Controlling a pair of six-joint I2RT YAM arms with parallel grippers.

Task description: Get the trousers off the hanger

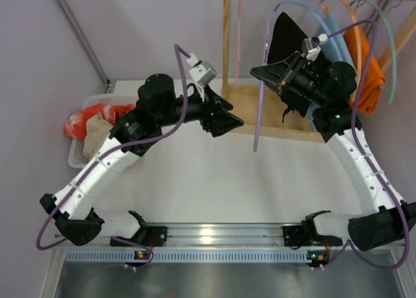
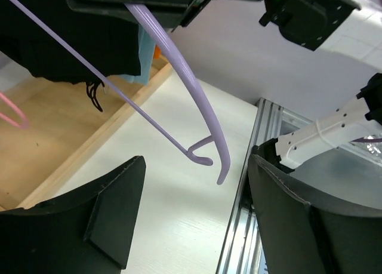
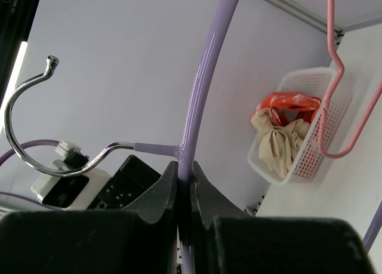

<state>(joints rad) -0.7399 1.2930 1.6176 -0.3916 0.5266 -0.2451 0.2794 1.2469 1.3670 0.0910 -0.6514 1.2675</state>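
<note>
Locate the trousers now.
Top view: the trousers lie in the white basket at far left, beside the red-and-white cloth, off the hanger that the right gripper holds.

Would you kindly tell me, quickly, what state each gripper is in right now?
Left gripper: open, holding nothing.
Right gripper: closed on the purple hanger.

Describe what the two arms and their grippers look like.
The left arm and right arm have white segmented links with black joints. The left gripper and right gripper are matte black with broad wedge-shaped jaws. A lavender cable loops along each arm to a grey-white wrist camera.
</note>
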